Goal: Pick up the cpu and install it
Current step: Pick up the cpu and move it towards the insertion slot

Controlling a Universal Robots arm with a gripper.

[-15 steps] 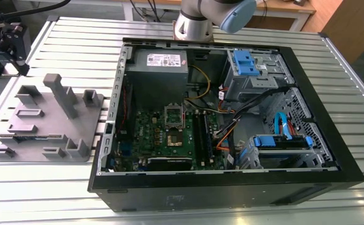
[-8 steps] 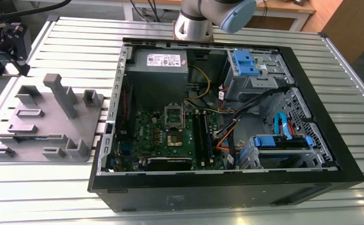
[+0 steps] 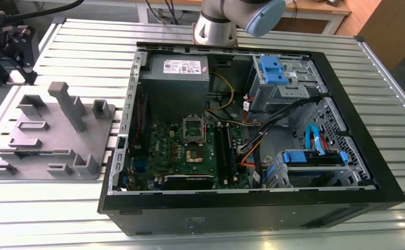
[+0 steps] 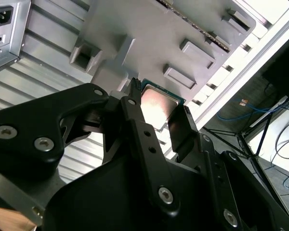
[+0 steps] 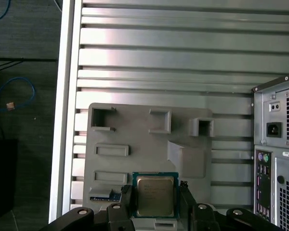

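In the exterior view a black open-sided desktop computer case (image 3: 258,211) lies on a ribbed silver aluminium table (image 3: 49,208), with the arm's silver and pale blue joint (image 3: 233,21) rising behind its far edge. Inside the case, a green motherboard (image 3: 188,156) carries a square tan socket (image 3: 196,152) with a silver hinged plate (image 3: 193,128) just behind it. A matte grey plastic holder tray with upright blocks (image 3: 49,138) rests on the table just beside the case, toward the exterior view's left. In the second wrist view the black two-fingered gripper (image 4: 159,103) is closed narrowly on the cpu (image 4: 159,109), a small flat square chip with a shiny silver-grey metal top and a green rim. One black finger (image 4: 147,139) presses each of two opposite edges. The chip hangs clear above the grey tray, whose recessed pockets show beyond it, and the ribbed table and a corner of the case's rear panel also appear. In the first wrist view the cpu (image 5: 155,195) sits level between the black fingers (image 5: 126,201), metal top facing the camera, over the near edge of the holder tray (image 5: 139,142). The case's perforated rear panel (image 5: 279,144) stands beside the tray, and a blue cable (image 5: 19,91) lies on the dark floor past the table's edge.
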